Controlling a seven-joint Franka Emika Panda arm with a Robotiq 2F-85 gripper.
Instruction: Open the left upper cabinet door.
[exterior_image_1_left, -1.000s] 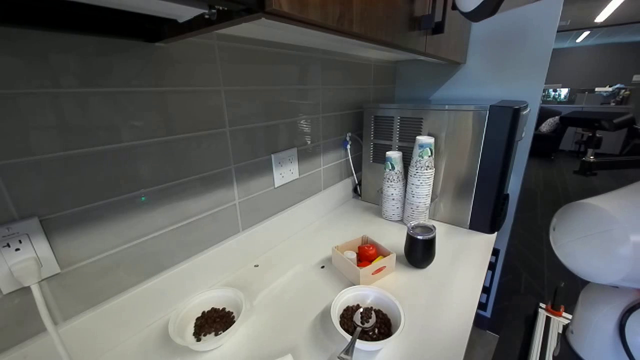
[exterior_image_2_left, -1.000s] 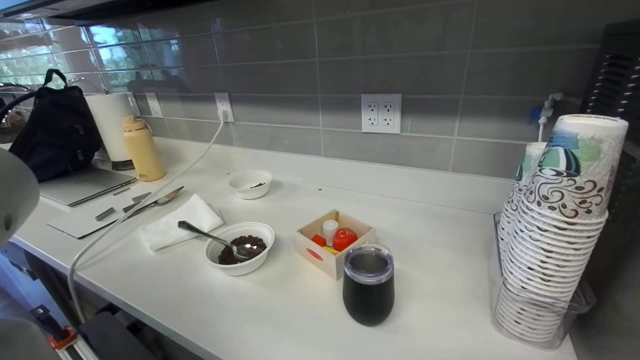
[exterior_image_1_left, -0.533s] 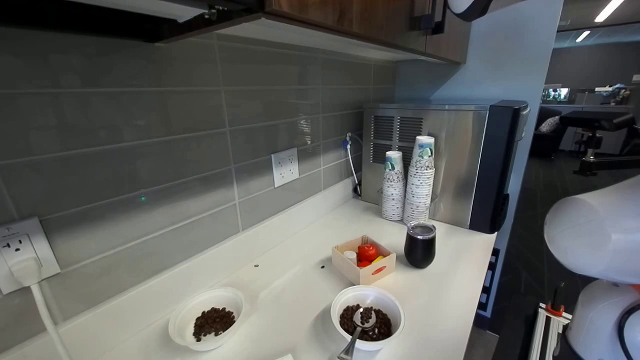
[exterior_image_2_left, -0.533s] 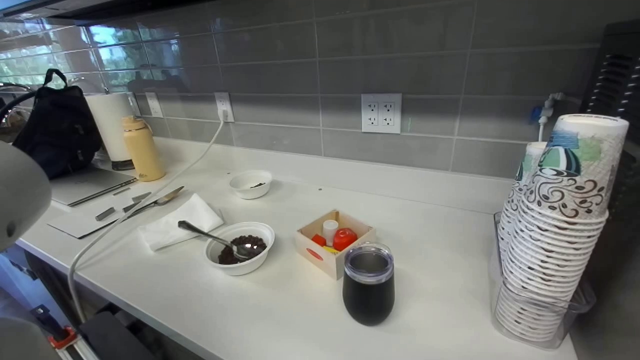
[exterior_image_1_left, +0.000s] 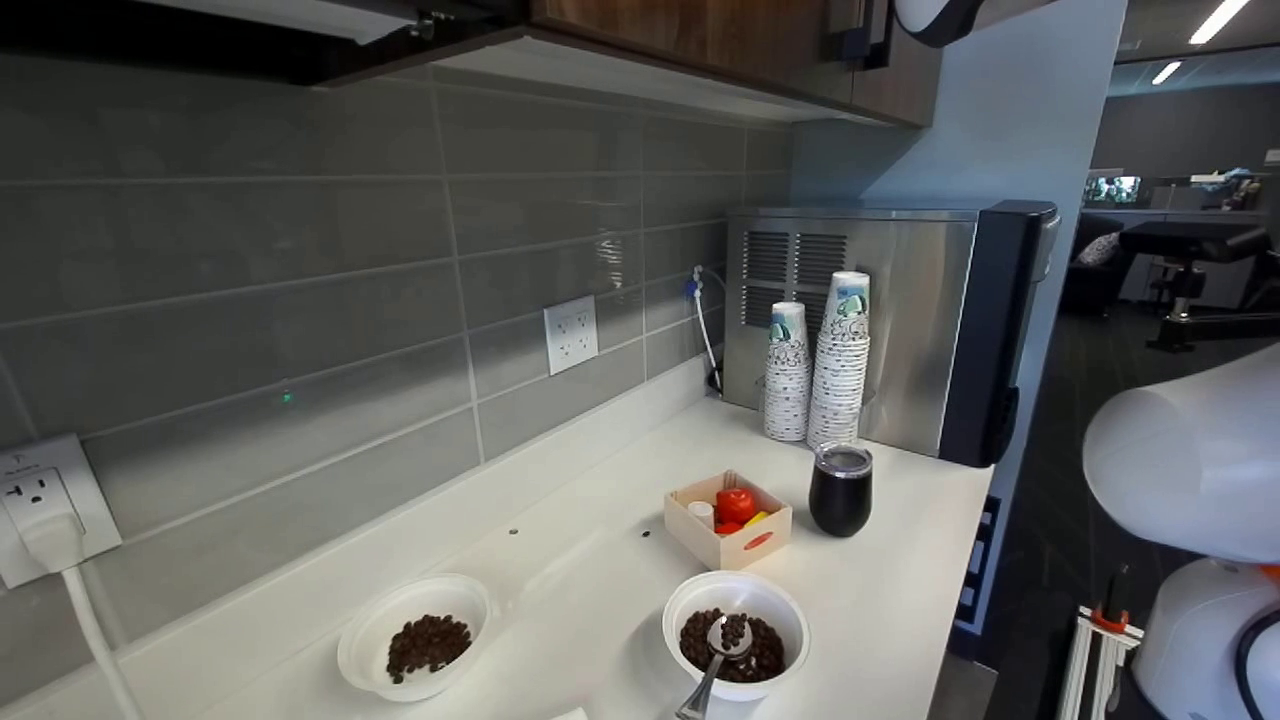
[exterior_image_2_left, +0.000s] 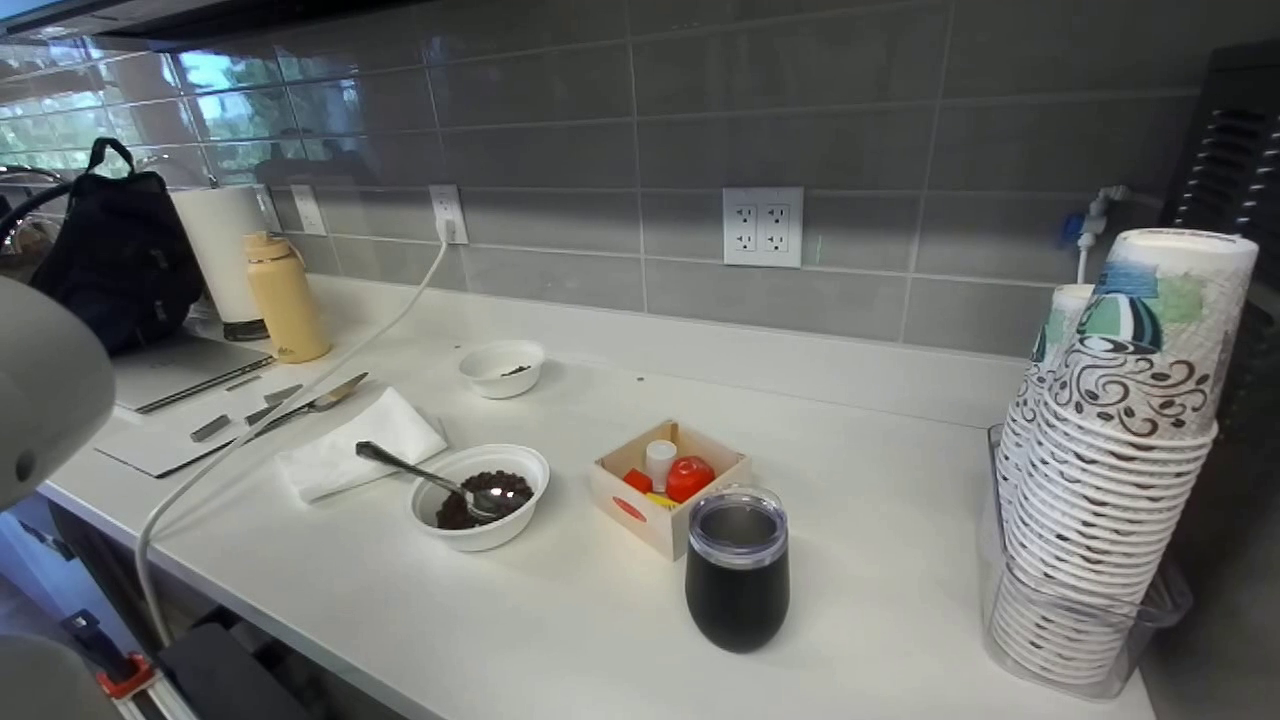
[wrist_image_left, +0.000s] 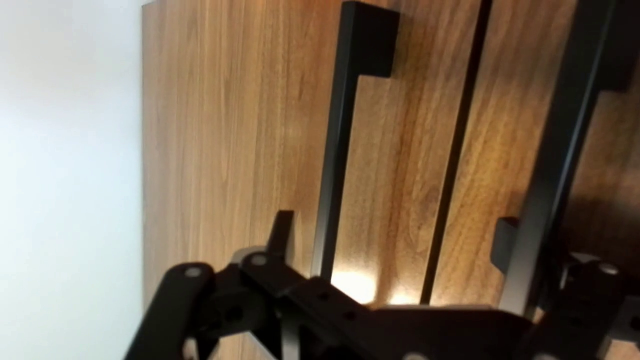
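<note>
Your left upper cabinet door (exterior_image_1_left: 690, 30) sits flush and closed to the left of the door seam (exterior_image_1_left: 853, 88) in an exterior view; the wrist view looks turned over, so there I take it as the panel to the right of that seam. Your gripper (wrist_image_left: 395, 232) has its jaws spread wide, clamping nothing, and straddles the seam. On the door's side of it, one fingertip (wrist_image_left: 504, 245) appears tucked behind the black bar handle (wrist_image_left: 555, 150); contact is too hidden to tell. Across the seam, the other finger (wrist_image_left: 281, 232) lies beyond the neighbouring bar handle (wrist_image_left: 336, 150), so it may snag there. Expect a stiff, flat panel, moderately heavy, probably swinging from hinges far from the seam. The bar looks rigid and likely slick: hook it from behind, around mid-length, and draw it outward in an arc rather than pinching.
</note>
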